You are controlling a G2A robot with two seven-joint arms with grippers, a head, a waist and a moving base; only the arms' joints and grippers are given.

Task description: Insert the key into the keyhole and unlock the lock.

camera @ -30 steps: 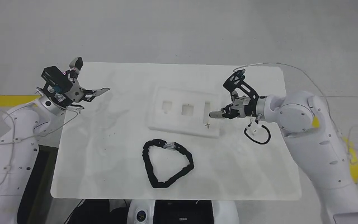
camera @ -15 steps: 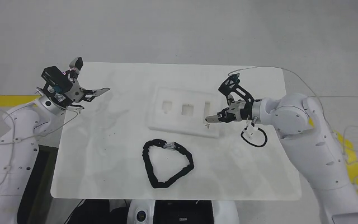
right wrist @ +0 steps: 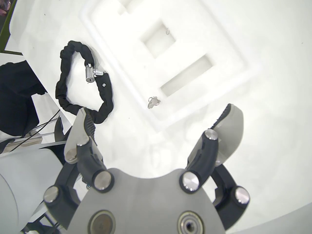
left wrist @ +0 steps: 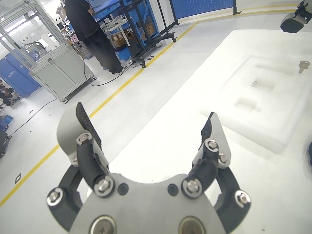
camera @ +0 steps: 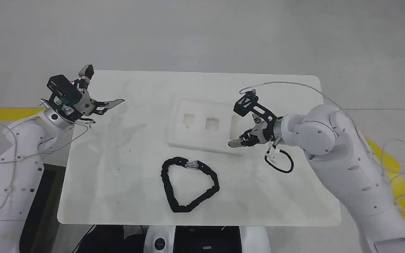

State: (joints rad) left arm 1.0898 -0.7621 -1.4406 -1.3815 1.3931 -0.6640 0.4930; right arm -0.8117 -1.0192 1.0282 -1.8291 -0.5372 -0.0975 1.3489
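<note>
Right gripper (right wrist: pixel 156 109) hangs spread wide and empty above the key (right wrist: pixel 153 102), its fingers (right wrist: pixel 84 122) set to either side of the key but apart from it, a stance that reads as the line-up for a pinch. The small metal key lies flat on the raised rim of the white foam tray (camera: pixel 183 138). Seen from overhead, that is the tray's 5 o'clock corner, just beside the nearest of three rectangular recesses (right wrist: pixel 186 76). Resting on that ledge rather than down in a pocket, the key leaves room for a grip to close on it, though its thinness suggests a low, careful approach. At 6 o'clock of the tray, on the bare table (camera: pixel 107 190), the black-sleeved chain lock (right wrist: pixel 60 86) lies in a closed loop. Its silver cylinder (right wrist: pixel 89 73) joins the two ends at the loop's 12 o'clock, near the key, so the carry looks short. The keyhole end seems to face into the loop, though that is hard to make out. Left gripper (camera: pixel 104 85) hovers open and empty at the table's 10 o'clock corner, well apart from tray and chain, likely parked clear of the working arm until the lock needs steadying. By this showing the key is not yet picked up and the lock is fastened.
</note>
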